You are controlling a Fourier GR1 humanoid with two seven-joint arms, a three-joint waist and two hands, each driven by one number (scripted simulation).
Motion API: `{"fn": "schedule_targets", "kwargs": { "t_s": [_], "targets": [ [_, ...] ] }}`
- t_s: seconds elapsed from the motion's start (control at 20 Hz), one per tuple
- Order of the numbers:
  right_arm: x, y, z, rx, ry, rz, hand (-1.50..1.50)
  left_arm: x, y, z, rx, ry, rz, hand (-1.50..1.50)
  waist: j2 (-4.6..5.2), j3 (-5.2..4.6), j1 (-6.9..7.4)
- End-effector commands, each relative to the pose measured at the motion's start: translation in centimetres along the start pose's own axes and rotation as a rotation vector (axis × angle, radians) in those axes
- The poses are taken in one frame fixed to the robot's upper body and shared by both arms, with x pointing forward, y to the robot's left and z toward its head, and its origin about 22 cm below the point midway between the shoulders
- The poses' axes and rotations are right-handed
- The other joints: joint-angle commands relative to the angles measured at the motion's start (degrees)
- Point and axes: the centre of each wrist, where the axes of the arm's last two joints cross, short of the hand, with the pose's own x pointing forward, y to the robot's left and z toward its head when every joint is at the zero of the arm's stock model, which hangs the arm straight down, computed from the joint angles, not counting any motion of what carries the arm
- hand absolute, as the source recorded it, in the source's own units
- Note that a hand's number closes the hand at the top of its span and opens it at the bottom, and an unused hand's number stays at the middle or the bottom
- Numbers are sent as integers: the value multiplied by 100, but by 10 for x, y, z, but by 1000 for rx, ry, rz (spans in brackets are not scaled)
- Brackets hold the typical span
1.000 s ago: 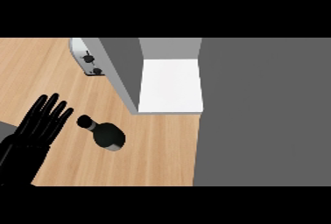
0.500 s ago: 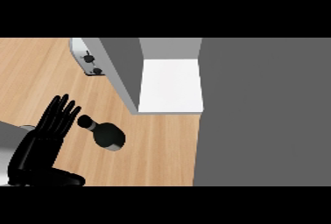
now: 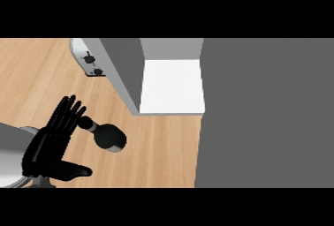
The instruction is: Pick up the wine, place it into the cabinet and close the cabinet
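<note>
In the head view, the wooden table (image 3: 39, 75) fills the left part of the picture, and a large grey surface covers the right part.

The wine (image 3: 106, 134) is a dark bottle which stands upright on the table, below the cabinet. Its narrow neck shows at the upper left and its wide body at the lower right.

The left robot hand (image 3: 55, 137) comes in from the lower left on a grey forearm (image 3: 13, 154). It is wide open: the fingers (image 3: 68, 112) are straight and point upward, and the thumb (image 3: 72, 171) sticks out to the right near the lower edge. The hand stands just beside the bottle on its left side, and the fingers seem to touch the neck, but they are not curled around it.

The cabinet (image 3: 171, 86) is open at the top middle. Its white inner floor is visible, and its open door is the large grey surface at the right. At the left of the cabinet there is a small grey appliance (image 3: 88, 64) with two dark knobs.

The right robot hand does not show in this view.
</note>
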Motion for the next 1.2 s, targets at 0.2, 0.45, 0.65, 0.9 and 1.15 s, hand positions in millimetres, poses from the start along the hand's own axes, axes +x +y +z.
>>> {"fn": "schedule_targets", "kwargs": {
  "t_s": [0.2,0.45,0.65,0.9,1.15],
  "targets": [
    [24,4,24,14,-62,-58,-150,-36,4,0,-55,23,18,-150,1,-1,5],
    [20,-1,15,42,-71,-42,-150,-44,4,0,-54,46,48,-150,3,1,22],
    [22,-3,10,39,-70,-42,-150,-52,11,-11,-64,44,31,-150,6,0,27],
    [31,12,14,31,-52,-53,-150,-63,-3,3,-69,44,25,-150,-3,-1,45],
    [26,10,18,40,-58,-50,-150,-86,3,-20,-62,53,21,-150,7,-1,-14]
  ]
}}
